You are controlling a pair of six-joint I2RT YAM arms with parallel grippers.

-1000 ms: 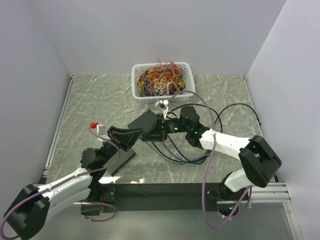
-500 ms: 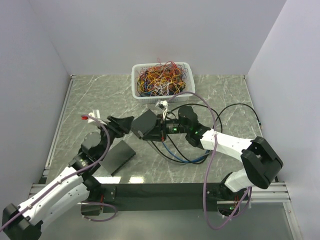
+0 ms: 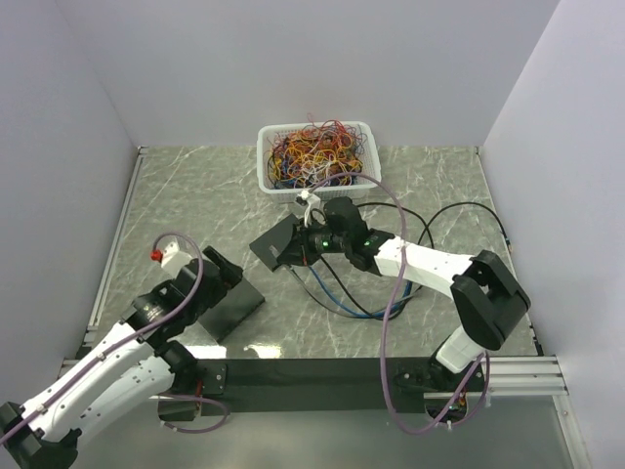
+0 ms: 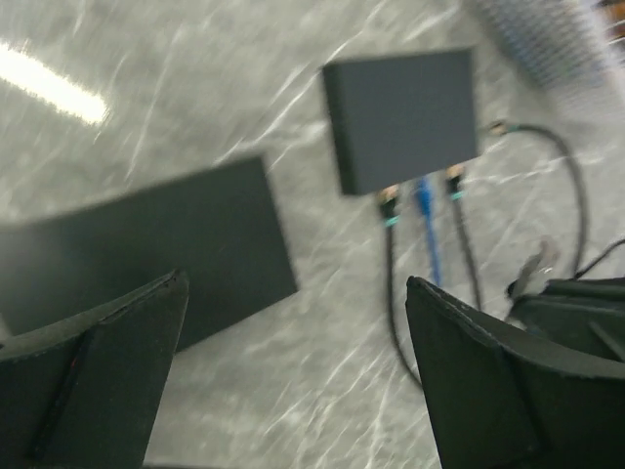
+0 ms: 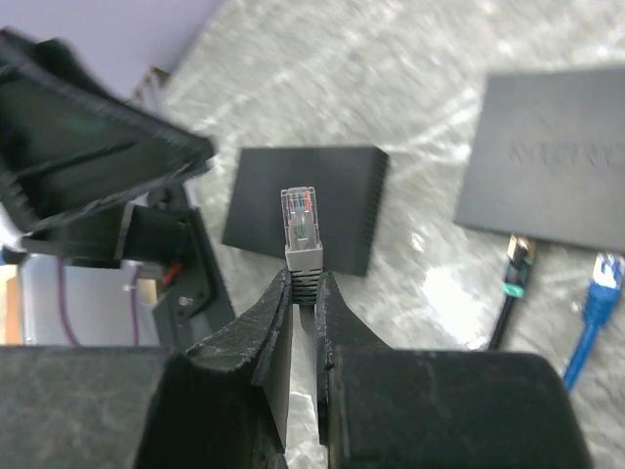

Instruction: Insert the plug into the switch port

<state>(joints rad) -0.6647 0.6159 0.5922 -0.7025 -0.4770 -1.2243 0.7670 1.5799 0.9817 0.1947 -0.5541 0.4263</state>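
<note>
A white plastic basket of tangled wires (image 3: 317, 156) sits at the back of the grey marbled table (image 3: 195, 195), midway across. Before it lies a black box-shaped switch (image 3: 281, 244), with cables (image 4: 389, 274) trailing from it toward the front right. A flat black rectangular slab (image 3: 234, 308) lies apart, front left of the switch.

A white plastic basket (image 3: 266, 171) stands at the far edge of the grey marbled table (image 3: 195, 195), heaped with a tangle of coloured wires (image 3: 317, 151). A flat black box (image 3: 234, 305) lies nearer the front, left of centre, at an angle to the table's edge. A blue cable (image 4: 430, 234) and thin black cables (image 3: 469, 203) trail in loops across the middle of the table.
</note>
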